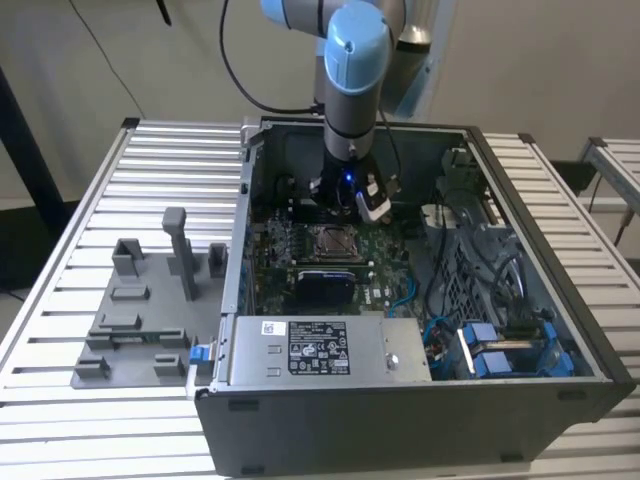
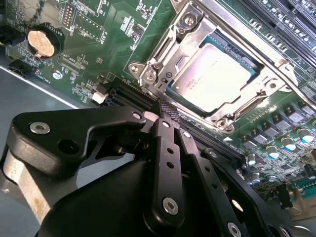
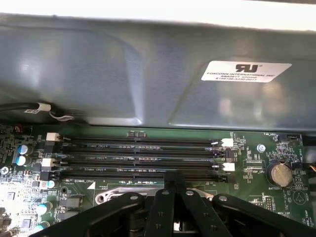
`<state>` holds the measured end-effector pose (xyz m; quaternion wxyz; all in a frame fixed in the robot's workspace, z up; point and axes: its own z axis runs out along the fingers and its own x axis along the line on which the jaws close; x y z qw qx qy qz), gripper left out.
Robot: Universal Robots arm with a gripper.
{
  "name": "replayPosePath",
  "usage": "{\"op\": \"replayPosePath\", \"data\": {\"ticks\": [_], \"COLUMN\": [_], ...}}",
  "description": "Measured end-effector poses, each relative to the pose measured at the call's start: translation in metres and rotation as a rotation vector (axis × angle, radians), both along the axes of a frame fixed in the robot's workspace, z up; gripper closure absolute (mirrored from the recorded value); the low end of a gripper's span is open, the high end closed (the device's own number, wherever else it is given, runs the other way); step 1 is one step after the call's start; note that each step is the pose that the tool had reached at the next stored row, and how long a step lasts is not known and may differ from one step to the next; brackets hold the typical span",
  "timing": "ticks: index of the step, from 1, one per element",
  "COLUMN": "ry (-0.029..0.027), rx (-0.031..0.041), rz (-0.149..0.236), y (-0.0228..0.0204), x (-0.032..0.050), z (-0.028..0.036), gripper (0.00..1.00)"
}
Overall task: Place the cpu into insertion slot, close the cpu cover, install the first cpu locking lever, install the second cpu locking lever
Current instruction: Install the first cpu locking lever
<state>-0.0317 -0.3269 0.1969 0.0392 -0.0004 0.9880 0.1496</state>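
Silver cover [image 2: 180, 44] lies down over the cpu [image 2: 212, 74] in the slot [image 2: 228, 124]. My tool [image 2: 165, 109], tips pressed together on nothing I can see, sits at the frame's corner. I'd press a lever [image 2: 261, 42] down steadily until it hooks, keeping off the board [image 2: 113, 44].

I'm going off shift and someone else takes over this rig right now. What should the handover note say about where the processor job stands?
The hand is shut, with its tips low by a corner of the socket, on the side toward the memory slots.
The chip is seated in the socket.
The cover is down over the chip, and its window frames the chip's top.
Done: chip placed, cover closed.
Left: one lever rod lies flat along an edge of the cover. Whether either lever is hooked cannot be told, so count both as open items.
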Motion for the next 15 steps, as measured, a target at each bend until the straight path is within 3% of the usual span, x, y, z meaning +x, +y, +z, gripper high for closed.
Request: {"op": "replayPosePath", "data": {"ticks": [7, 15], "ry": [0.0000, -0.0008], "rx": [0.0019, 0.0094], "rz": [0.001, 0.001], "y": [-0.0001, 0.0000], "x": [0.0017, 0.0024], "z": [-0.0012, -0.0021], "gripper": [0.89, 0.89]}}
